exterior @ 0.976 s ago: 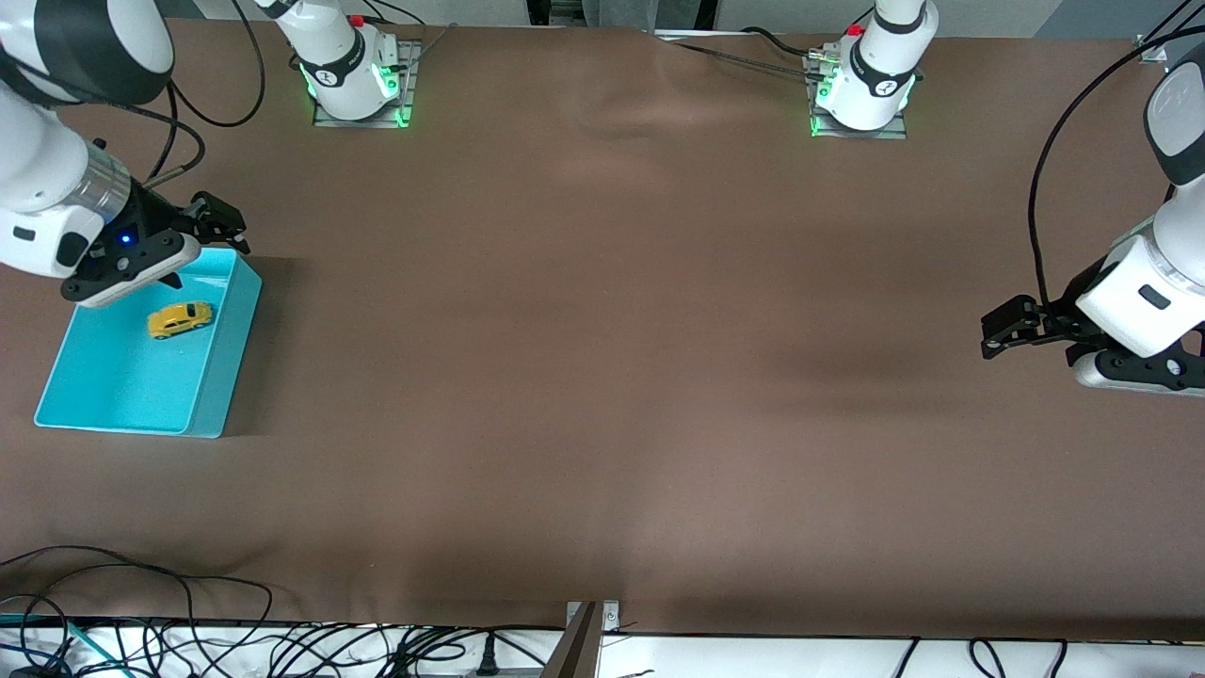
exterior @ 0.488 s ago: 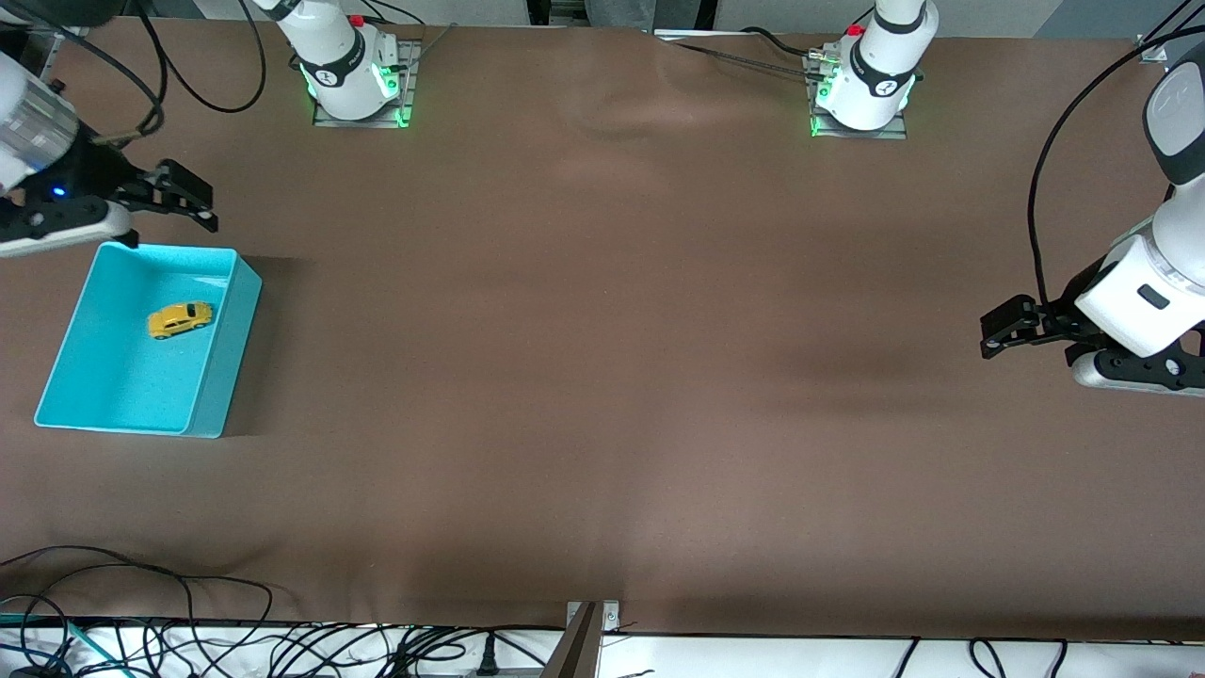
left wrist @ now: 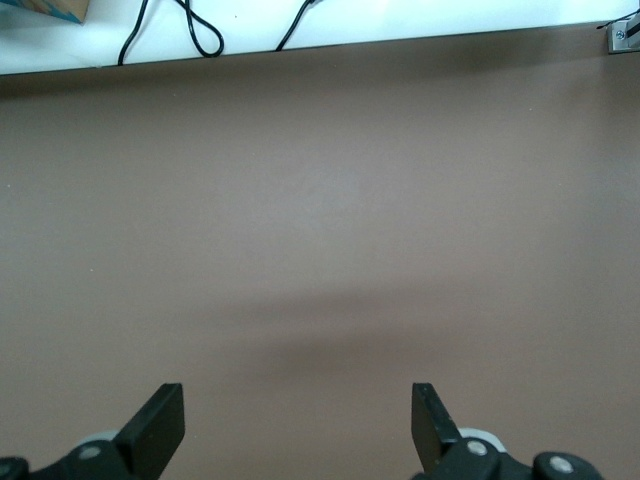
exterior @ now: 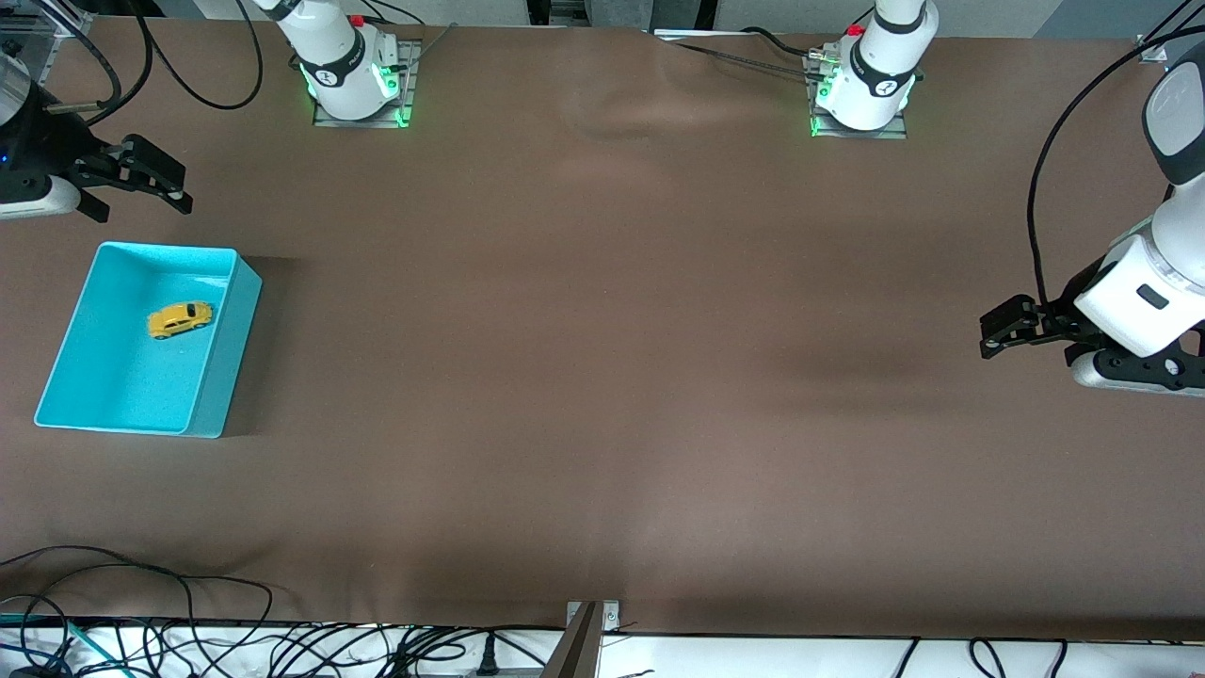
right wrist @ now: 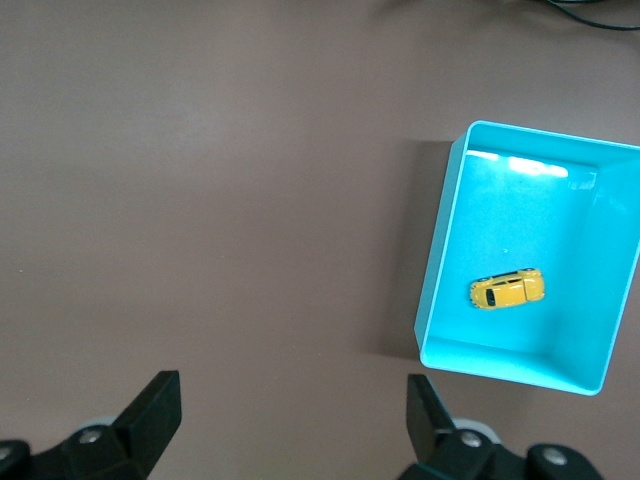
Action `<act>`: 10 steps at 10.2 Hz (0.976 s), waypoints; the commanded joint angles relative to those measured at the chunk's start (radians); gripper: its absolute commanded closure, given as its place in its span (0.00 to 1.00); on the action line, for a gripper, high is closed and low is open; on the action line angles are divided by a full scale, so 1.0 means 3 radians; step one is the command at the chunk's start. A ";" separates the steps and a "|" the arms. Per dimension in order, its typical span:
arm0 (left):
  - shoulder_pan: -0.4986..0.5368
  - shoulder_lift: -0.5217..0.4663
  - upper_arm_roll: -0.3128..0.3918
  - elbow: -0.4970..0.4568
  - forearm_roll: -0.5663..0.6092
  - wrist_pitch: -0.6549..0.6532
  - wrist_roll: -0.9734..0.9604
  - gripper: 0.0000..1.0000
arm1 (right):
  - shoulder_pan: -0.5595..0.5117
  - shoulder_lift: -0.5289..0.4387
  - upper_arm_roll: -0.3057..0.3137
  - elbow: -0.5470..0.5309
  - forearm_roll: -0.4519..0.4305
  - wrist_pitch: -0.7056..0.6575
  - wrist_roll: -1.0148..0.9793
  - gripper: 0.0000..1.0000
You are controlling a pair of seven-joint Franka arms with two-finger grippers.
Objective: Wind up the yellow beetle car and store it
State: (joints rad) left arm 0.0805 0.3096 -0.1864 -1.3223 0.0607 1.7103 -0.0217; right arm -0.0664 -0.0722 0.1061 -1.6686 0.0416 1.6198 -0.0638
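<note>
The yellow beetle car (exterior: pixel 179 319) lies on the floor of the teal bin (exterior: pixel 222 363) at the right arm's end of the table; it also shows in the right wrist view (right wrist: pixel 509 289) inside the bin (right wrist: pixel 437 270). My right gripper (exterior: pixel 141 184) is open and empty, up over bare table just past the bin's edge nearest the robot bases. My left gripper (exterior: pixel 1000 331) is open and empty, waiting over bare table at the left arm's end. In both wrist views the jaws stand wide apart with nothing between them.
The brown cloth table (exterior: pixel 602 377) stretches between the two arms. Cables (exterior: pixel 188 640) lie along the table's edge nearest the front camera. The arm bases (exterior: pixel 353 75) (exterior: pixel 861 85) stand along the edge farthest from that camera.
My right gripper has drawn up and away from over the bin toward the table's end, open and empty. The car and the left arm have not moved.
</note>
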 commanded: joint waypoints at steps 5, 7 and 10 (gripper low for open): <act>0.0008 -0.0030 0.0003 0.0026 -0.0095 -0.0031 0.0062 0.00 | 0.0017 0.0082 -0.0281 0.0187 -0.0006 -0.0280 0.0054 0.00; 0.0008 -0.0030 0.0003 0.0026 -0.0095 -0.0031 0.0062 0.00 | 0.0017 0.0082 -0.0282 0.0249 -0.0026 -0.0455 0.0080 0.00; 0.0008 -0.0030 0.0003 0.0026 -0.0095 -0.0031 0.0062 0.00 | 0.0022 0.0072 -0.0277 0.0255 -0.0011 -0.0557 0.0080 0.00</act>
State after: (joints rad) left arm 0.0803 0.3095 -0.1865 -1.3223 0.0607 1.7103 -0.0217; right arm -0.0646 -0.0611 0.0230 -1.6234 0.0410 1.4875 -0.0511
